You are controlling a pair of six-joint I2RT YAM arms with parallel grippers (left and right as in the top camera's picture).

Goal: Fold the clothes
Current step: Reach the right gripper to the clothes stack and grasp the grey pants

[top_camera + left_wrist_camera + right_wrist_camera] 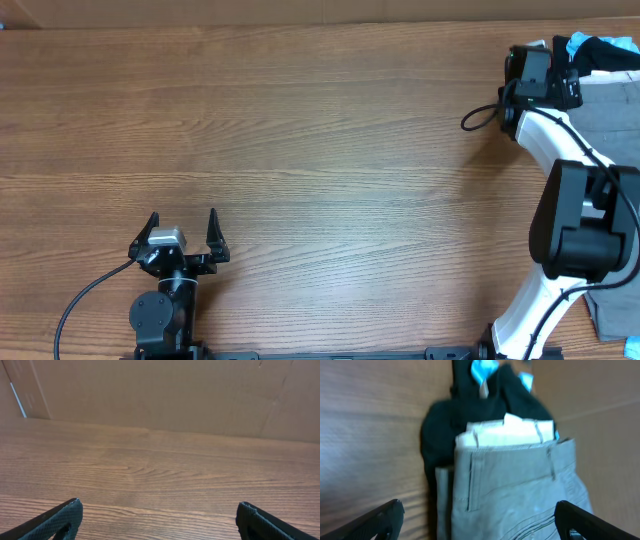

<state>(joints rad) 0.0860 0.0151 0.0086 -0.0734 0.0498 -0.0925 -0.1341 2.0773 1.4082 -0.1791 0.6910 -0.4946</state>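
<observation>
A pile of clothes lies at the table's far right edge: grey trousers with a black garment with bright blue patches behind them. In the right wrist view the grey trousers lie waistband-up, with the black garment beyond. My right gripper is open and hovers over the trousers, touching nothing; overhead it sits at the pile's left edge. My left gripper is open and empty near the front left, above bare wood.
The wooden table stretches between the two arms. A brown cardboard wall stands along the far edge. A black cable loops off the right arm. More grey cloth lies at the front right corner.
</observation>
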